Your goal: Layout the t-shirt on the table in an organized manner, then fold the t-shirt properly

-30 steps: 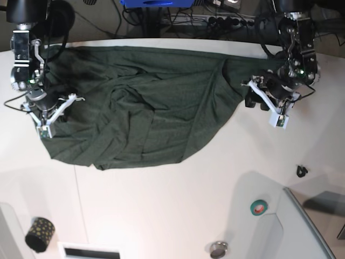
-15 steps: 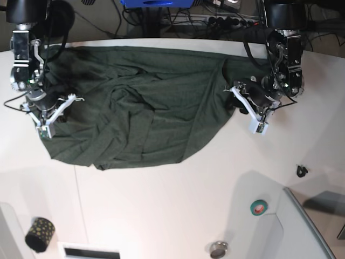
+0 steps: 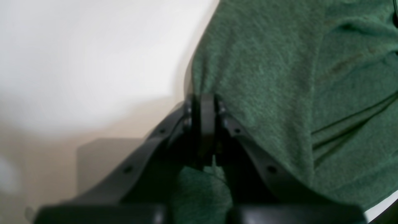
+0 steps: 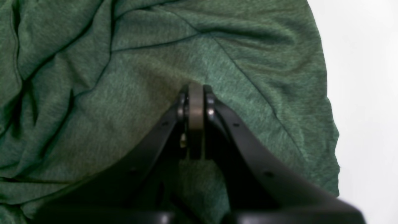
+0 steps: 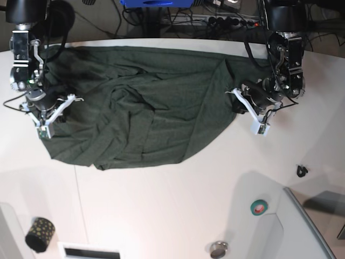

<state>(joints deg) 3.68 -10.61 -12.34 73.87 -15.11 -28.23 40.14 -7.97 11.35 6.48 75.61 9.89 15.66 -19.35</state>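
A large dark green t-shirt (image 5: 140, 102) lies spread across the far half of a white table (image 5: 161, 210), its top edge running fairly straight near the table's back rim and its lower edge sagging in a rumpled curve toward the middle. The cloth is soft, thin knit, creased in long diagonal folds and bunched near its centre; it looks light and limp, likely to drape, stretch and drag rather than keep any shape, so it would best be taken at hems, corners or sleeve edges and pulled gently outward from both sides at once. The left gripper (image 5: 240, 102), on the right side of the overhead view, sits at the shirt's side edge; its wrist view shows the black fingers (image 3: 202, 124) pressed together with green fabric pinched at the edge and more cloth bulging beneath them. The right gripper (image 5: 51, 110), on the opposite side, rests on the shirt near its other edge; its fingers (image 4: 196, 109) are also closed tight, low against the fabric, but whether they have any cloth pinched between them cannot be told. Nearer the viewer, well apart from the shirt, sit a roll of green tape (image 5: 259, 207), a dark patterned cylinder (image 5: 39, 234) and a small round metal object (image 5: 218, 249).
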